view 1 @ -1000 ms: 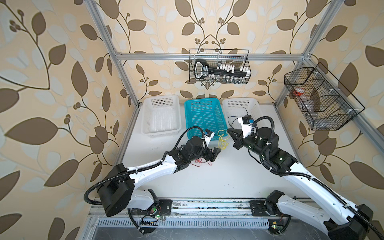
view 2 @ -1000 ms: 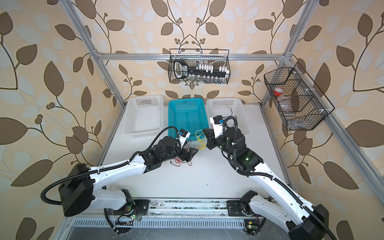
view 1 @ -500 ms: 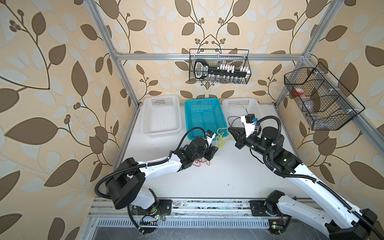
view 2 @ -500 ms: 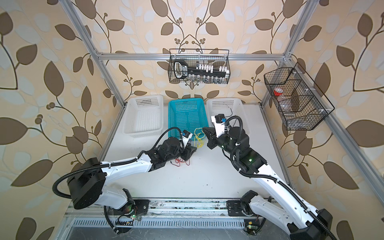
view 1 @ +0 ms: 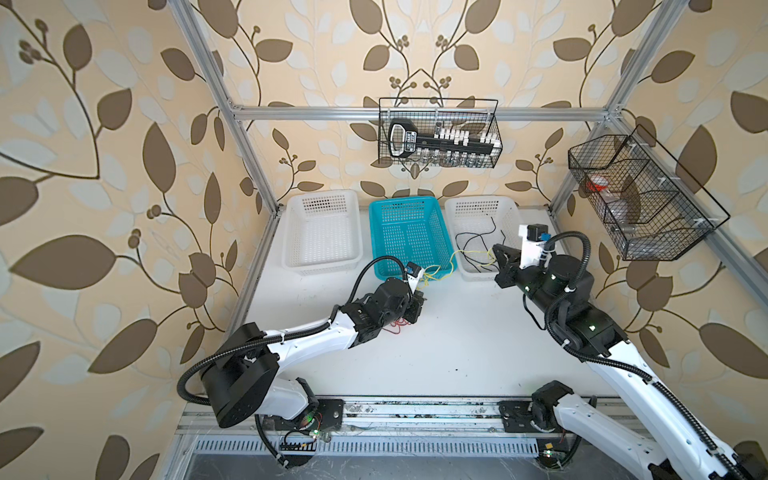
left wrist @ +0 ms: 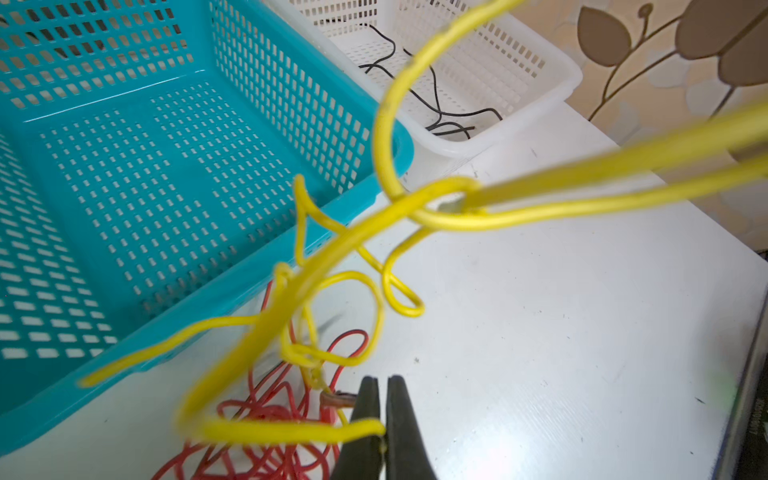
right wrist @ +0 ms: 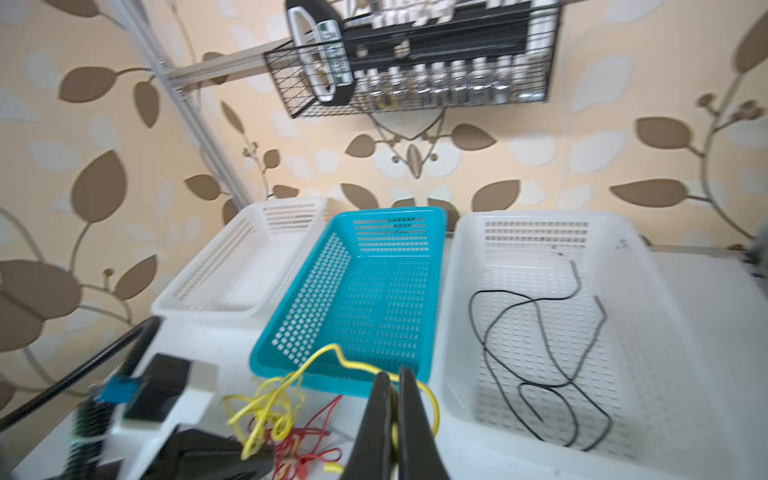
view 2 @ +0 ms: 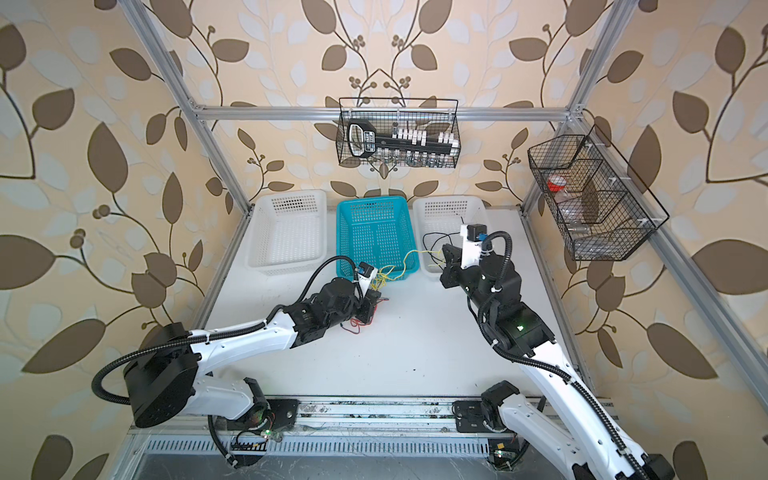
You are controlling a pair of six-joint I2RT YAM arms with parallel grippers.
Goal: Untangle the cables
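Both clenched on yellow cable: my left gripper beside the red cable snarl, right gripper rightward; span runs left-right.

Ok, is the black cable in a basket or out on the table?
In a basket: the black cable lies loose on the floor of the rightmost white basket.

Your white-and-black left arm stretches forward and inward, the fingers of its black left gripper pinched tight together, while your white-and-black right arm reaches forward and inward too, its black right gripper likewise closed.
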